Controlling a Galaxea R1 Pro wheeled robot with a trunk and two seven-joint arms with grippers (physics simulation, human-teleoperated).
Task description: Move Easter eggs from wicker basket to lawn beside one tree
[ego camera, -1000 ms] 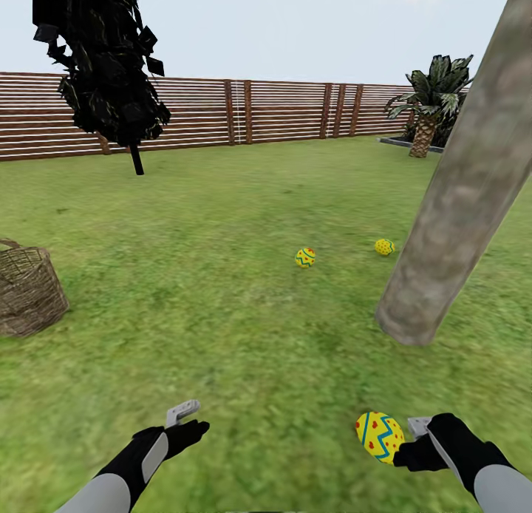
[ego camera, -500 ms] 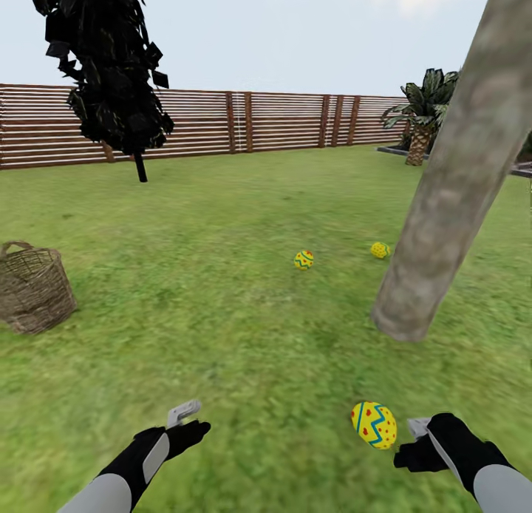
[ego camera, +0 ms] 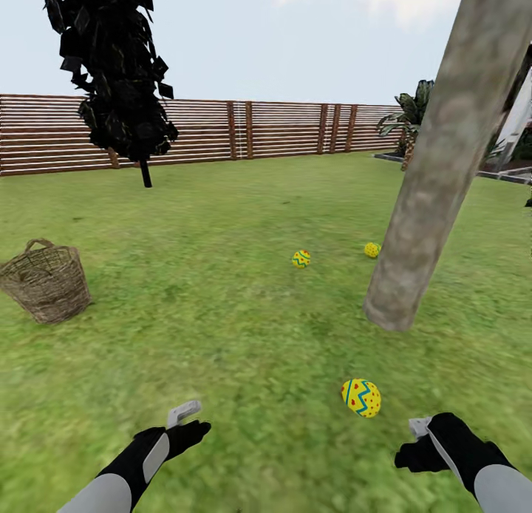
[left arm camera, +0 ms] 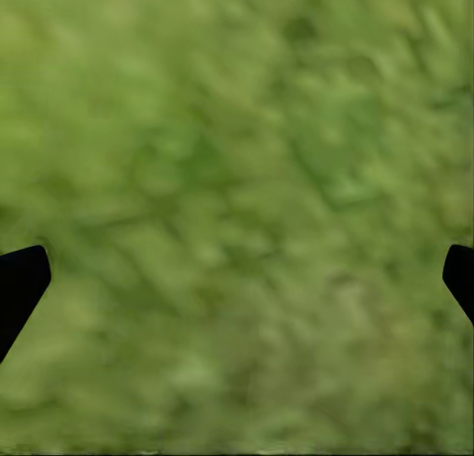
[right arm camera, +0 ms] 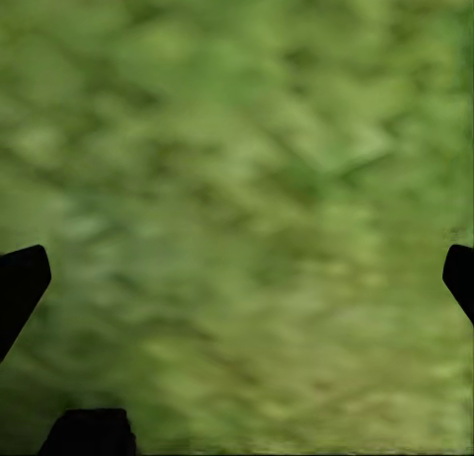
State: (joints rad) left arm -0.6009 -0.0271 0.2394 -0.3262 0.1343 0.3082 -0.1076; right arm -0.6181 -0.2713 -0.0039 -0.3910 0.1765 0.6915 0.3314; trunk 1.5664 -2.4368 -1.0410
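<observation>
Third egg laid on the lawn (ego camera: 222, 328) by the tree (ego camera: 436, 180)

The nearest Easter egg (ego camera: 361, 398) is seen ahead-left of the right gripper (ego camera: 414, 454), apparently tilted; both jaw pairs are spread, empty.

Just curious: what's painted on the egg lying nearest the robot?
The nearest yellow egg bears blue zigzag bands and red marks, seen best in the head view.

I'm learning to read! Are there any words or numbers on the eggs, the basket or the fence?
No words or numbers to read anywhere.
The nearest egg has only blue zigzags and red marks, no letters.
The two farther eggs are too small to make out more than a pattern.
The basket, the fence and the tree trunk carry no label or sign.
</observation>
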